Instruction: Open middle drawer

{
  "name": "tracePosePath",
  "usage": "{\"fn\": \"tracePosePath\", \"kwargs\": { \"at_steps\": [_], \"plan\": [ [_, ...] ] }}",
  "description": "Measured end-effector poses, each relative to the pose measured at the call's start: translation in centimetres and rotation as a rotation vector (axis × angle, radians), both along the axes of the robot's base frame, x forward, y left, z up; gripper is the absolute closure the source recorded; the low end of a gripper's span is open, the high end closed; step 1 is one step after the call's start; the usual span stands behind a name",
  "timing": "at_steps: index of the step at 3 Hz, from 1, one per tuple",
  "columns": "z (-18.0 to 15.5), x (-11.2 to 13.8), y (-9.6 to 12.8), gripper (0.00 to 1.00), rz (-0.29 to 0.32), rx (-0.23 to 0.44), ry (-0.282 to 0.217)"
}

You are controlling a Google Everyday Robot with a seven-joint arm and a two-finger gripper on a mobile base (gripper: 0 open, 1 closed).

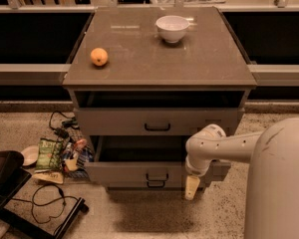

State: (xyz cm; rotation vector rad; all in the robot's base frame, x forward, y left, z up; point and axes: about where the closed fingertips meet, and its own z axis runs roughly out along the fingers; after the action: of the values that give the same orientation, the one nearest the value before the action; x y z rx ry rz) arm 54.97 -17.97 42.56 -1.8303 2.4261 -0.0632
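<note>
The grey cabinet (159,59) has three drawers. The middle drawer (124,173) stands pulled out toward me, its small black loop handle (157,176) on the front and its dark inside (139,148) showing. My gripper (192,187) hangs pointing down at the right end of that drawer's front, just to the right of the handle and a little below it. The arm's elbow (207,143) is above it.
The upper drawer (157,121) is shut, and only the handle (157,184) of the lowest drawer shows under the middle one. An orange (99,57) and a white bowl (172,28) sit on top. Snack bags and cables (55,156) litter the floor left, by a black stand (10,183).
</note>
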Motion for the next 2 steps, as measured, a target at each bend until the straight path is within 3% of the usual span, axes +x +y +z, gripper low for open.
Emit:
{"fn": "tracePosePath", "kwargs": {
  "at_steps": [1, 2],
  "plan": [
    [-0.3, -0.7, -0.1, 0.19, -0.013, 0.015, 0.017],
    [-0.9, -4.2, 0.8, 0.5, -0.068, 0.031, 0.072]
  ]
}}
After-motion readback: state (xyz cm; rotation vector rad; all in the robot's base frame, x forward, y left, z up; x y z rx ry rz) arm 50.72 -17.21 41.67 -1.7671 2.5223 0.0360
